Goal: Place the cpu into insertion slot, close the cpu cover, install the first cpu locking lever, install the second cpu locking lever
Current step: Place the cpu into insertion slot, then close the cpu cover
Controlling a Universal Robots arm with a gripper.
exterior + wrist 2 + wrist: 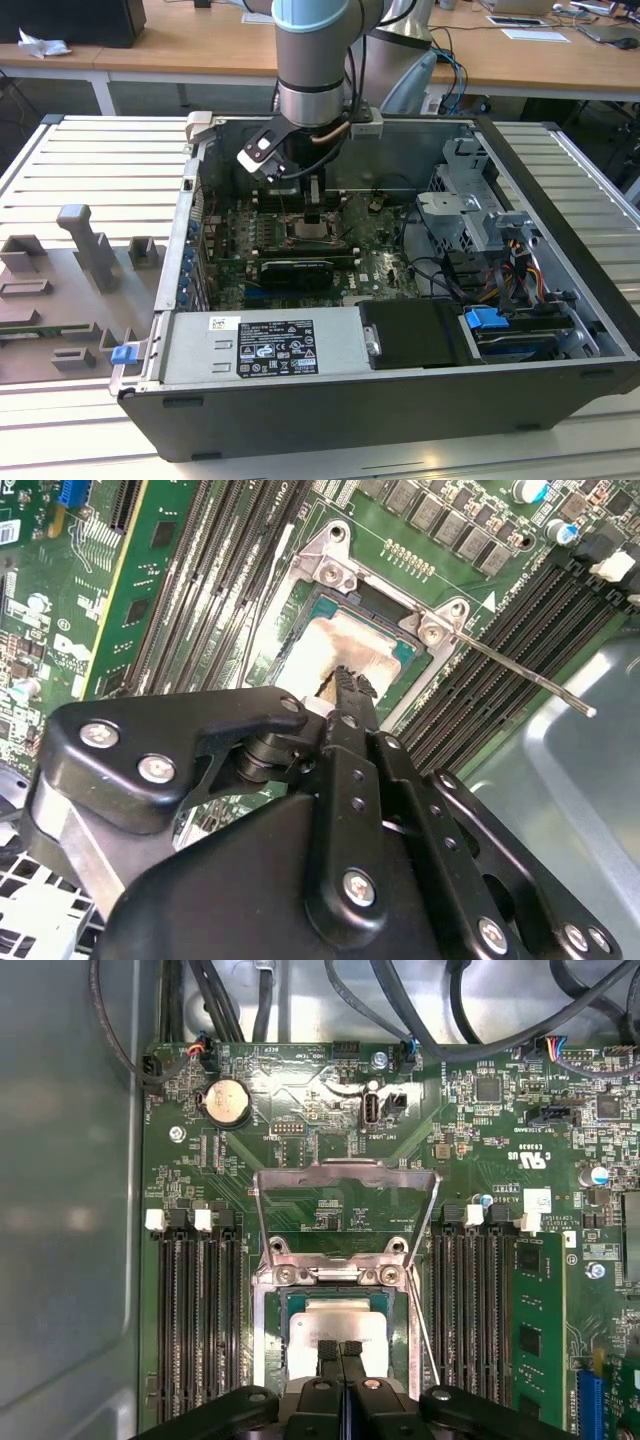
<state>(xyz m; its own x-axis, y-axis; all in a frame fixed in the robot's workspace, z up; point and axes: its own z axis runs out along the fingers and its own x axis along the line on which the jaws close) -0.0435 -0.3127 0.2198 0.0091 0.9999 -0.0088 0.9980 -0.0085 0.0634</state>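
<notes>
Pressed together with nothing gripped between them, the fingers of the gripper [340,1352] are held at the cpu [332,1322] in the first wrist view. The chip is laid flat, metal face up, in the insertion slot [267,1340]. The cpu cover [345,1173] is swung open, raised on the coin battery [226,1102] side. One locking lever [427,1340] is left unlatched, slanted beside the memory slots [195,1320] flanking the socket.

Gripper [312,210] low inside open case [300,425], directly above insertion slot [325,238]; drive cage [470,200] toward exterior view's right of slot.
</notes>
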